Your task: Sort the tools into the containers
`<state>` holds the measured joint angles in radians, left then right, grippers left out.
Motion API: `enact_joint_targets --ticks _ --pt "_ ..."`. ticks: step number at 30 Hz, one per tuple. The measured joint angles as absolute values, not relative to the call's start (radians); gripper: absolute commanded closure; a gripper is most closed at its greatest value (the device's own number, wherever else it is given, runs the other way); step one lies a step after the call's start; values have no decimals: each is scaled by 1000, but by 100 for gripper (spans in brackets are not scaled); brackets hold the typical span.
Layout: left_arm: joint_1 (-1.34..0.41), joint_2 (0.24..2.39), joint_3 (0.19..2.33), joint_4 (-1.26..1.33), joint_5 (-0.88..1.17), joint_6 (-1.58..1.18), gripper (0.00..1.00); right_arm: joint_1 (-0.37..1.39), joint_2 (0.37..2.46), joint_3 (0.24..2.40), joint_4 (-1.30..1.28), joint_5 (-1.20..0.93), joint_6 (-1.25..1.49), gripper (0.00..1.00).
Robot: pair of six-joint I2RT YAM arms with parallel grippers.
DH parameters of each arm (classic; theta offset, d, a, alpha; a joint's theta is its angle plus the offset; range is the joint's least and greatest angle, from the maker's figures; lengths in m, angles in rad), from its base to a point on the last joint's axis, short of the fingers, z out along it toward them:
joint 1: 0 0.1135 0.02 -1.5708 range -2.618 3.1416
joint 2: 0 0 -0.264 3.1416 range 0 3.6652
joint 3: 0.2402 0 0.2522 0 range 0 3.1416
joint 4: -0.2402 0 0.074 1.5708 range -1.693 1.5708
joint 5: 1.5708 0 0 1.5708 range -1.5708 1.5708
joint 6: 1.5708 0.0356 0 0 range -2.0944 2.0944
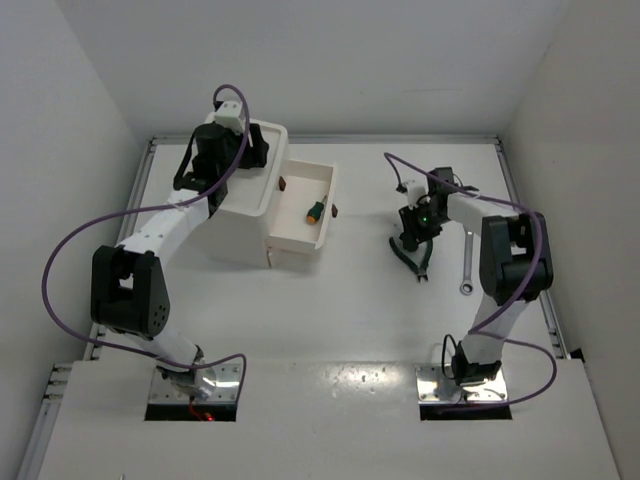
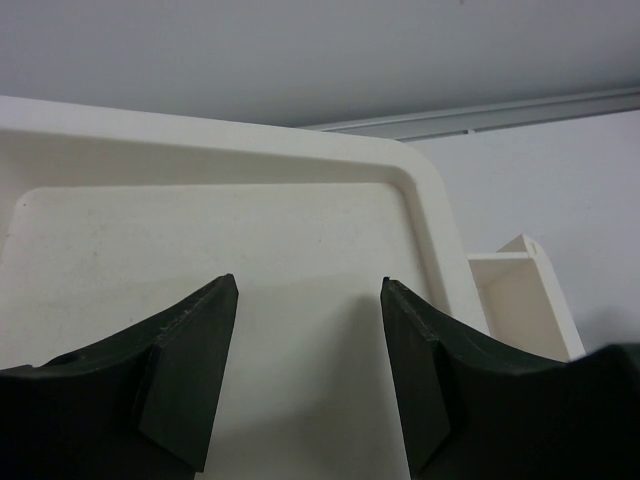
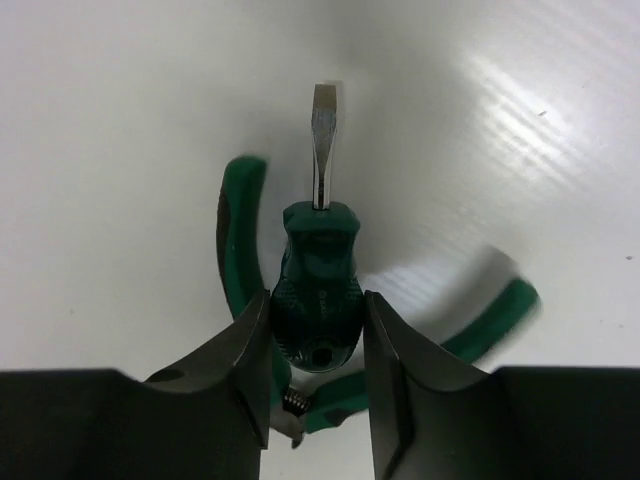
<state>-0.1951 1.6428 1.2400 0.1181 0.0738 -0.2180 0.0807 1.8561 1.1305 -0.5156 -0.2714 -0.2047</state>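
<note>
A short screwdriver with a dark green handle (image 3: 318, 300) is gripped between the right arm's black fingers (image 3: 240, 370), which are closed on its handle, above the green-handled pliers (image 3: 236, 240) lying on the white tabletop (image 3: 120, 120). The carrying step is judged to be in hand. Next, a move to the left is called for, over the right wall of the open white drawer (image 1: 331, 200). The tabletop between shows open room. The left arm's fingers (image 2: 190, 370) are held wide apart, empty, over the recessed top of the white plastic box (image 2: 200, 230).
</note>
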Motion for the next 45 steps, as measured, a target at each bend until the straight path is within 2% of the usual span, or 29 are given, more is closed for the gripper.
enact_joint_targets --ticks 2,8,12,17,23,31,32,33,36,39,40,43,45 --pt "-195 1643 1240 118 74 -218 33 72 1867 1146 -501 -280 -210 100" --pt "-195 1643 1240 118 74 -217 33 59 1850 1171 -559 -426 -195 100" --pt "-196 1643 1240 118 74 -217 33 64 1783 1249 -575 -564 -72 100" --pt "-195 1643 1240 118 74 -216 33 117 1711 1399 -399 -672 178 100" --pt "-192 1643 1240 118 73 -217 33 250 1778 1623 -332 -724 307 100" --pt "-152 1643 1240 114 91 -210 34 355 1947 1644 -330 -717 369 100" --pt "-146 1643 1240 115 91 -210 34 359 1964 1644 -333 -714 371 98" --pt "-140 1643 1240 115 91 -210 34 366 1981 1647 -338 -709 374 85" --pt "-136 1643 1240 115 92 -210 34 382 2023 1672 -345 -705 375 62" --pt "-136 1643 1240 115 92 -210 34 406 2038 1692 -345 -703 375 56" --pt "-136 1643 1240 115 92 -210 34 413 2040 1700 -344 -703 375 49" --pt "-136 1642 1240 115 92 -210 34 431 2043 1736 -338 -704 372 44" --pt "-136 1642 1239 115 93 -209 34 440 2043 1758 -326 -704 371 37"
